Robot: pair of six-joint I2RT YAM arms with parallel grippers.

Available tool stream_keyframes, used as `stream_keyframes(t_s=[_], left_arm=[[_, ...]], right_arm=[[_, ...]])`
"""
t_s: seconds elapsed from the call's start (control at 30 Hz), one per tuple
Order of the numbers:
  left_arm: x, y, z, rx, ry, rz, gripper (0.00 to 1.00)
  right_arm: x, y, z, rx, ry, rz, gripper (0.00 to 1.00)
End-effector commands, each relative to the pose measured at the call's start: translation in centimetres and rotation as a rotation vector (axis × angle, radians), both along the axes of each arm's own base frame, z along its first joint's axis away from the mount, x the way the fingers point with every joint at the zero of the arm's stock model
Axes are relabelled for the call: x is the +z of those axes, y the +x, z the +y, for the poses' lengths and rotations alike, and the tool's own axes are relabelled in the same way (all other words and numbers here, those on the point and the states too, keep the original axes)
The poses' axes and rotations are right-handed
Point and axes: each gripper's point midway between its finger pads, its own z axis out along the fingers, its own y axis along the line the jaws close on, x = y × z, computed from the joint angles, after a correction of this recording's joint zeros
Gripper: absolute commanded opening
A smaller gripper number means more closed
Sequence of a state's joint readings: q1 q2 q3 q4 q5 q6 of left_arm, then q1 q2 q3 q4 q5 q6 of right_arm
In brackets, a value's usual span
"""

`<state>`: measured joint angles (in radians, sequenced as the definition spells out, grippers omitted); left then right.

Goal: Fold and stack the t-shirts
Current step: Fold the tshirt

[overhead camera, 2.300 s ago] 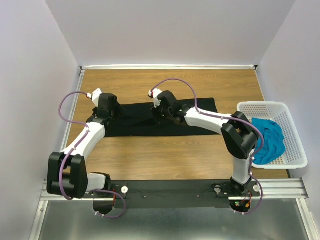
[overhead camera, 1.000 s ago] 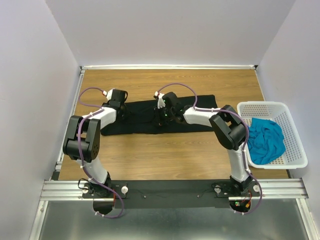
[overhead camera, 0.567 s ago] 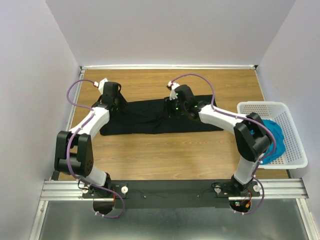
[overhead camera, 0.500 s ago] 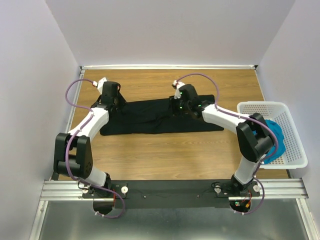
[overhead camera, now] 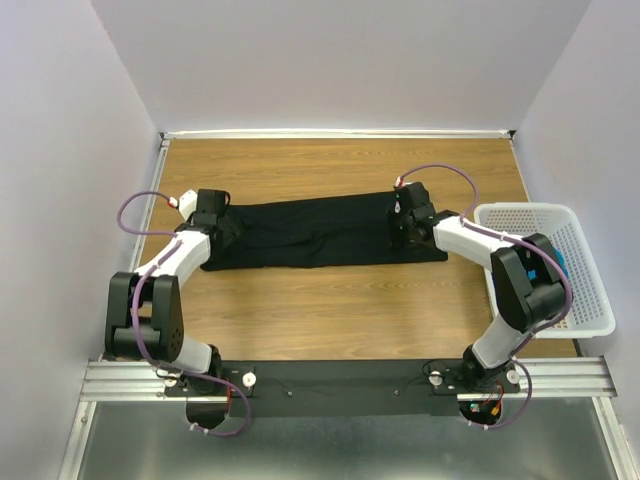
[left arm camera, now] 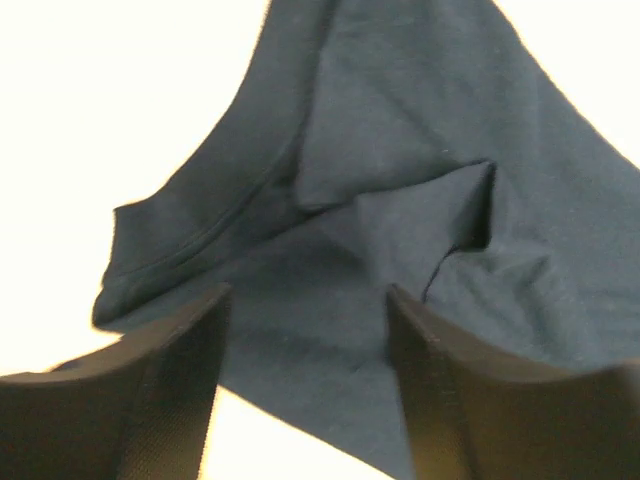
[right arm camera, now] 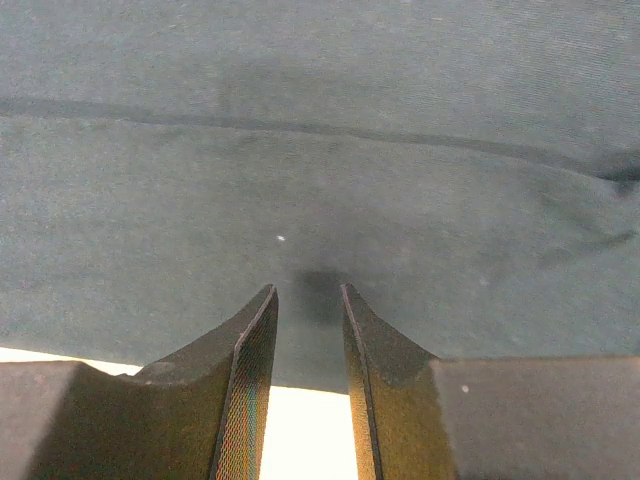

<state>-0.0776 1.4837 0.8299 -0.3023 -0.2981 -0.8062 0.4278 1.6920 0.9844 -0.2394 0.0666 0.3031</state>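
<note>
Gaping left claw [left arm camera: 305,300], seemingly empty.

Black t-shirt [overhead camera: 310,232], folded lengthwise.
I see it flat on the table [overhead camera: 330,310], wrinkled; teal t-shirt [overhead camera: 558,263] barely shows in the basket [overhead camera: 592,300].

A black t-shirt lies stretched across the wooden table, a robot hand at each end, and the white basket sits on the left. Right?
Not quite: the top view shows the white basket on the right. The black t-shirt does lie stretched across the table, with the left hand and right hand at its ends.
</note>
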Motion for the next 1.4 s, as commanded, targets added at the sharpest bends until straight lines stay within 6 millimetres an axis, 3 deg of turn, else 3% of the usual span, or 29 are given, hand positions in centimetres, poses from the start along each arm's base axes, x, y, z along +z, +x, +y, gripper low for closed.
stream_keyframes(t_s=[0.0, 0.2, 0.4, 0.67, 0.8, 1.03, 1.37], left_arm=[[2.2, -1.6, 2.4, 0.087, 0.08, -0.025, 0.77], [1.9, -3.9, 4.2, 0.182, 0.082, 0.037, 0.77], [0.3, -4.9, 4.8, 0.227, 0.038, 0.08, 0.74], [0.3, -4.4, 4.4, 0.179, 0.036, 0.07, 0.58], [-0.6, -3.2, 3.7, 0.088, 0.029, 0.096, 0.59], [-1.5, -3.1, 3.8, 0.039, 0.061, 0.125, 0.64], [-2.2, -3.1, 3.7, -0.047, 0.081, 0.159, 0.63]], right_arm=[[0.8, -0.3, -2.1, -0.065, -0.031, -0.014, 0.4], [0.6, -0.2, -3.0, -0.086, -0.031, 0.0, 0.4], [0.0, -0.4, -3.5, -0.096, -0.035, 0.019, 0.4], [0.0, -0.5, -3.8, -0.092, -0.038, 0.021, 0.4], [-0.1, -0.5, -3.8, -0.085, -0.04, 0.023, 0.4], [-0.4, -0.5, -4.1, -0.089, -0.044, 0.03, 0.4], [-0.7, -0.5, -4.3, -0.096, -0.042, 0.041, 0.4]])
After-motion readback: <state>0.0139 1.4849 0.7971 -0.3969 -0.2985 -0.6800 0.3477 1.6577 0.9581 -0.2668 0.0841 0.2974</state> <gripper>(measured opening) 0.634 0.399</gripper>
